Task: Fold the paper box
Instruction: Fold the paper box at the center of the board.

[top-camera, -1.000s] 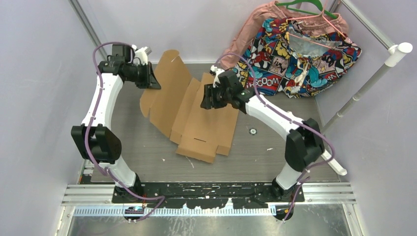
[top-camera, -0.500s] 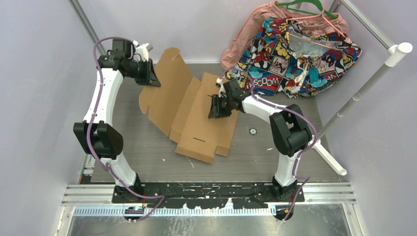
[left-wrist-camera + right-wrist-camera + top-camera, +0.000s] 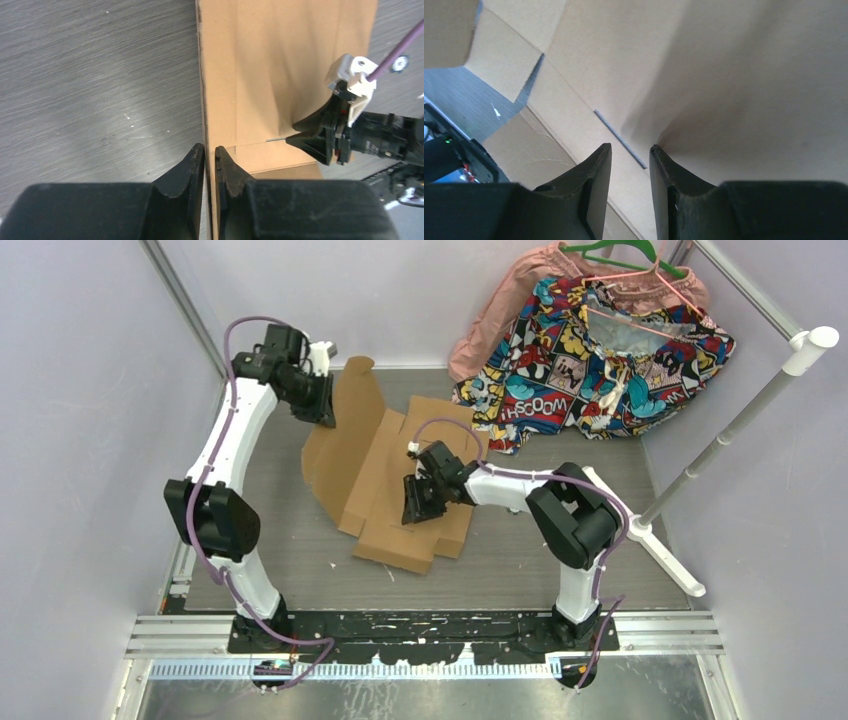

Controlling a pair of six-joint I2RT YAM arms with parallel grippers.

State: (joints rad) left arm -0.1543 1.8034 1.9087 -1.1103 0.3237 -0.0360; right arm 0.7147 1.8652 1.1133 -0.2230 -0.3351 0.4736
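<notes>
Since a second ago the left claw [image 3: 320,408] has barely moved at the far-left flap of the box [image 3: 385,455], and that flap now sits lower. The right claw [image 3: 415,508] has come nearer along the middle panel.

On the left, the fingers [image 3: 196,165] stand almost together, with the flap's edge running into the slit between them. Whether they pinch it or have let go, I cannot tell.

The box lies mid-bench [image 3: 270,500], mostly flat, with its left side lifted high.

The right claw is part-spread and holds nothing, its tips at or just above the panel beside a thin slot.

This looks like the first side fold. The next move likely calls for the right claw to pin the base while the left gets a firm hold and swings the flap upright along its crease.
</notes>
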